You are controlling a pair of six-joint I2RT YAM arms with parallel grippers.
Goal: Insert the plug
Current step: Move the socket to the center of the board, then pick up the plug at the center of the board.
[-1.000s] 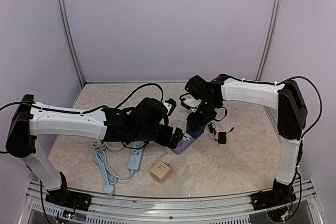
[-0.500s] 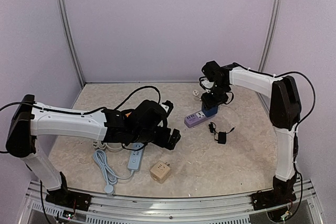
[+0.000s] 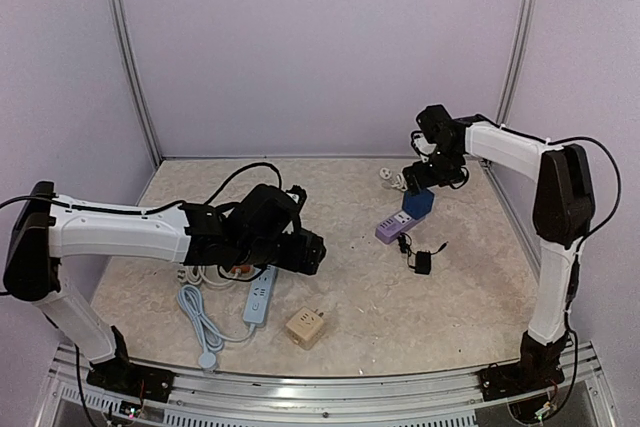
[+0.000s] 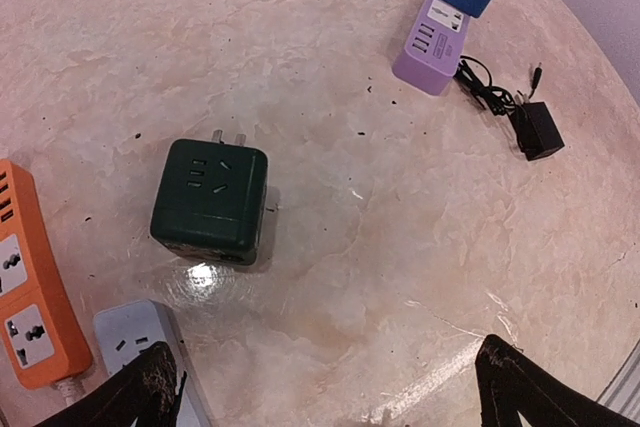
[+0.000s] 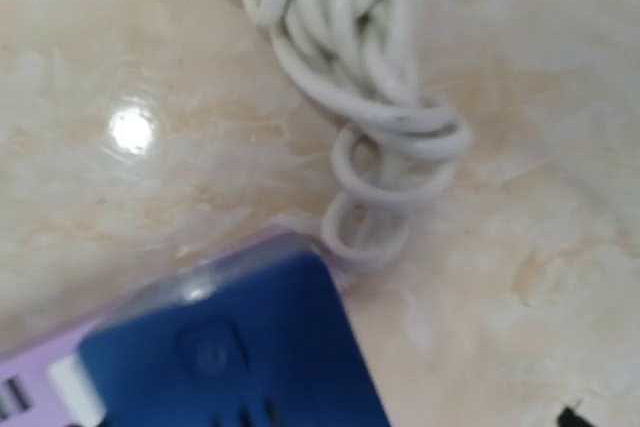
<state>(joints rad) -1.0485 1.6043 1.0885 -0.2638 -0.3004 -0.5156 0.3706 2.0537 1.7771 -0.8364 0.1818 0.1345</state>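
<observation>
"Blue plug point(image 3: 418, 203): where do you have it?"

"Butted against the far end of the purple socket block point(image 3: 397, 227). On my overhead feed the two read as one joined piece, blue end away from me."

"Seated, then?"

"I'd judge so, since no gap or pin shows between them in any view (though the joint is small on my screen). I'd call the insertion done or very nearly, with only backing the arm away and a check of the seating left."

"Is the right gripper point(image 3: 420, 185) holding it?"

"It hangs just above the blue end of the purple block. Its own camera fills up with blue casing, purple edge and a white coiled cable point(image 5: 340, 47) just beyond the block. The fingers barely enter the shot, but they stand fully open and grip nothing."

"And the left?"

"The left gripper point(image 4: 335, 392) is well apart from the purple block, on the left arm's side, spread fully wide with nothing between its fingertips point(image 4: 150, 397). Below it sits a green cube adapter point(image 4: 210, 202), prongs pointing roughly toward the purple block, not part of this joint."

"Anything crowding the block?"

"A small black adapter point(image 4: 540, 130) with its thin lead lies just beside the purple block, on its nearer right side."
</observation>
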